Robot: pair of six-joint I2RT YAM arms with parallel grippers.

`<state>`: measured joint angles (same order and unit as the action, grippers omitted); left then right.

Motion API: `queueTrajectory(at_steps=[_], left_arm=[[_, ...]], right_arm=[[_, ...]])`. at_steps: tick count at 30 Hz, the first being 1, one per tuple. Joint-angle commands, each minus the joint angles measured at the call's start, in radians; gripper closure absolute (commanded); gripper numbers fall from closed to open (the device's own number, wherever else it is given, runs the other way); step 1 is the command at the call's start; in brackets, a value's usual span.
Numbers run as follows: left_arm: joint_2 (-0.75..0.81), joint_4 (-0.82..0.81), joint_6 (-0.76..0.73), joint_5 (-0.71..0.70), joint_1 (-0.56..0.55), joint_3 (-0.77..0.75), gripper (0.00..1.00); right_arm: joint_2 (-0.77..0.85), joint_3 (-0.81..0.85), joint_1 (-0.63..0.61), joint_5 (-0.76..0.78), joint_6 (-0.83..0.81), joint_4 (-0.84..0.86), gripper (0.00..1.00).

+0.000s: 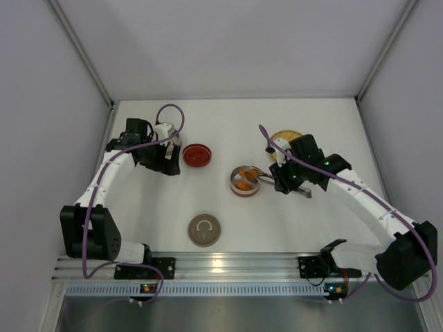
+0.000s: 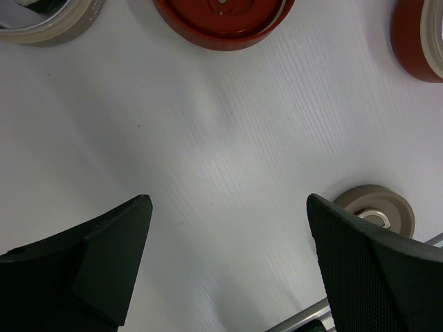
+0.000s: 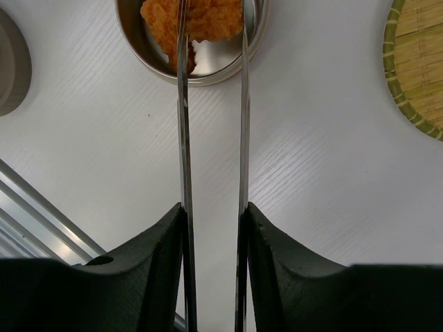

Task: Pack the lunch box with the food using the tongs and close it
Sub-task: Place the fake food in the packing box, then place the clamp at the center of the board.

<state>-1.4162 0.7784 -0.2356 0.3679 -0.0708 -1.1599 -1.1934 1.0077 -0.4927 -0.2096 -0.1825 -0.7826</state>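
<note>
The tongs (image 3: 184,138) run forward as two slim silver arms, and my right gripper (image 3: 213,207) is shut on them, one finger pressed against each arm. Their tips reach into a round metal lunch box tin (image 3: 208,79) that holds orange chunks of food (image 3: 201,17). From above, my right gripper (image 1: 280,181) sits just right of that tin (image 1: 233,181), with the tongs (image 1: 257,176) angled into it. My left gripper (image 2: 228,204) stands wide open over bare table, empty, next to a red lid (image 2: 221,17). Seen from above, my left gripper (image 1: 169,162) is left of the red lid (image 1: 197,155).
A woven yellow plate (image 1: 287,137) lies behind the right gripper, and its edge (image 3: 419,62) shows in the right wrist view. A round grey-brown lid (image 1: 205,229) with a ring handle lies near the front rail (image 1: 221,263). White walls enclose the table.
</note>
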Motion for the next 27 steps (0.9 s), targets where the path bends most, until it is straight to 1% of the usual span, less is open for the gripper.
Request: queueTrajectory(at_steps=[1,2,3,4,8,9,10,11,16,21,22,24,25,27], left_arm=[[0.017,-0.033,-0.008,0.008,0.005,0.005,0.02],[0.017,-0.031,-0.007,0.008,0.003,0.002,0.02],[0.014,-0.03,-0.007,0.009,0.003,0.002,0.02],[0.014,-0.03,-0.005,0.009,0.005,0.0,0.02],[0.016,-0.025,-0.008,0.009,0.003,-0.004,0.02],[0.016,-0.025,-0.008,0.008,0.003,-0.007,0.02],[0.017,-0.024,-0.007,0.008,0.003,-0.009,0.02],[0.017,-0.022,-0.007,0.009,0.003,-0.009,0.02],[0.022,-0.008,-0.008,0.017,0.003,-0.026,0.02],[0.02,-0.007,-0.013,0.019,0.005,-0.034,0.02],[0.02,-0.004,-0.013,0.02,0.003,-0.035,0.02],[0.017,-0.005,-0.011,0.023,0.003,-0.038,0.02],[0.017,-0.007,-0.008,0.025,0.003,-0.038,0.02],[0.016,-0.007,-0.008,0.028,0.003,-0.037,0.02]], right_arm=[[0.006,0.014,-0.026,-0.001,0.011,0.039,0.63],[0.008,0.017,-0.027,0.001,0.011,0.036,0.63],[0.006,0.023,-0.027,-0.002,0.011,0.031,0.57],[0.008,0.026,-0.027,-0.002,0.011,0.029,0.54],[0.02,0.046,-0.026,-0.007,0.006,0.022,0.52],[0.023,0.055,-0.027,-0.01,0.005,0.022,0.49],[0.025,0.061,-0.026,-0.013,0.003,0.016,0.48],[0.031,0.071,-0.027,-0.011,0.003,0.011,0.48],[0.083,0.15,0.005,0.025,0.014,0.022,0.59],[0.111,0.166,0.181,0.012,-0.008,0.049,0.61],[0.106,0.161,0.265,0.0,-0.015,0.062,0.62],[0.071,0.152,0.363,-0.051,-0.037,0.072,0.62],[0.051,0.152,0.456,-0.062,-0.044,0.083,0.63],[-0.026,0.173,0.566,-0.086,-0.072,0.089,0.64]])
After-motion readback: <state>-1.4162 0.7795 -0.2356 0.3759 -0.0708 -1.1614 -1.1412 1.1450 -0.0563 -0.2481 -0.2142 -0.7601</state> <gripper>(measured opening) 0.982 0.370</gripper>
